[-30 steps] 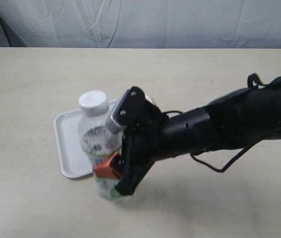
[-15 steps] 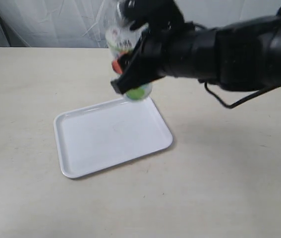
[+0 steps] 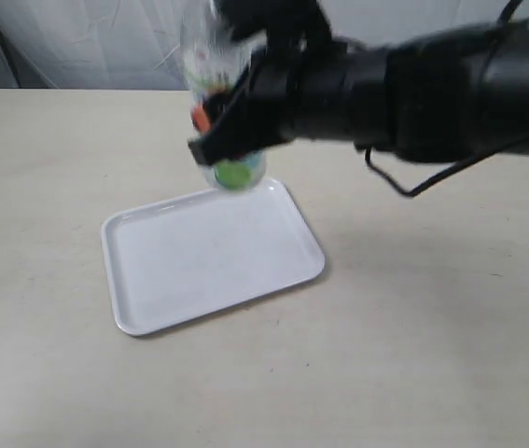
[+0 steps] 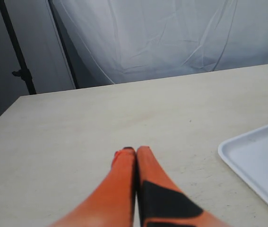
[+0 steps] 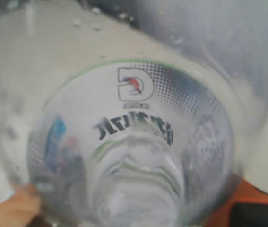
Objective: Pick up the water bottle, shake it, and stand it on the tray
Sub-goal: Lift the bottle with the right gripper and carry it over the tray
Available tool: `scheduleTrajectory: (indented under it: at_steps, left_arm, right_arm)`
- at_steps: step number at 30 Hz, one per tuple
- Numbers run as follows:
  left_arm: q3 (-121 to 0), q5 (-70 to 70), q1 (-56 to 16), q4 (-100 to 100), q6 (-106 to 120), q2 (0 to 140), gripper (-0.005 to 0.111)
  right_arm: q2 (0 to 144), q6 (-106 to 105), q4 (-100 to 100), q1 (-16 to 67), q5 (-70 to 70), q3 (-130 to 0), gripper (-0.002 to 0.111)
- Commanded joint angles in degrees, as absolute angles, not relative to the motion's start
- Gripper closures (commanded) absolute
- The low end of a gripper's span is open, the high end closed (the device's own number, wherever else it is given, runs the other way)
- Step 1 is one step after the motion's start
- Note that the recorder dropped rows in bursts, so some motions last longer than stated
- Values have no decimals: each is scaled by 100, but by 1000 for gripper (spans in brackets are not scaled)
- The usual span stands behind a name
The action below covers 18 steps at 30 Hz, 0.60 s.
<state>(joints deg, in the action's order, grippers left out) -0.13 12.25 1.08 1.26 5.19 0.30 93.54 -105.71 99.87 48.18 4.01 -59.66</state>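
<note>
One clear plastic water bottle (image 3: 234,174) sat held in the right gripper (image 3: 219,131) jaws; hard shakes could make it slip & miss the flat white tray (image 3: 208,266). Jaws of the left gripper (image 4: 135,152) were closed, empty.

A lab-style test studio, as I see it from my remote station: a bare beige table (image 3: 432,355), a wrinkled white sheet (image 4: 171,38) hung as backdrop, and a black stand pole (image 4: 13,45) beside it.
</note>
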Motion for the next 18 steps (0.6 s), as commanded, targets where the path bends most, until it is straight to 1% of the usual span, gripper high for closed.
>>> scheduleTrajectory:
  at_steps: [1,6,11,16,18]
  left_arm:
    - [0,1170,107,114,508,0,106]
    - [0,1170,107,114,508,0,106]
    - [0,1170,107,114,508,0,106]
    - [0,1181,107,114,508,0,106]
    - [0,1181,107,114,508,0,106]
  right_arm:
    - [9371,-10493,9995,4815,887,-6087,109]
    - [8896,-10478,9995,4813,782,-6669,109]
    - [9340,-10398,9995,4813,763,-6261,109]
    - [9755,-10036,9995,4874,2238,-6080,109]
    - [9755,-10052,9995,5018,2037,-6092,109]
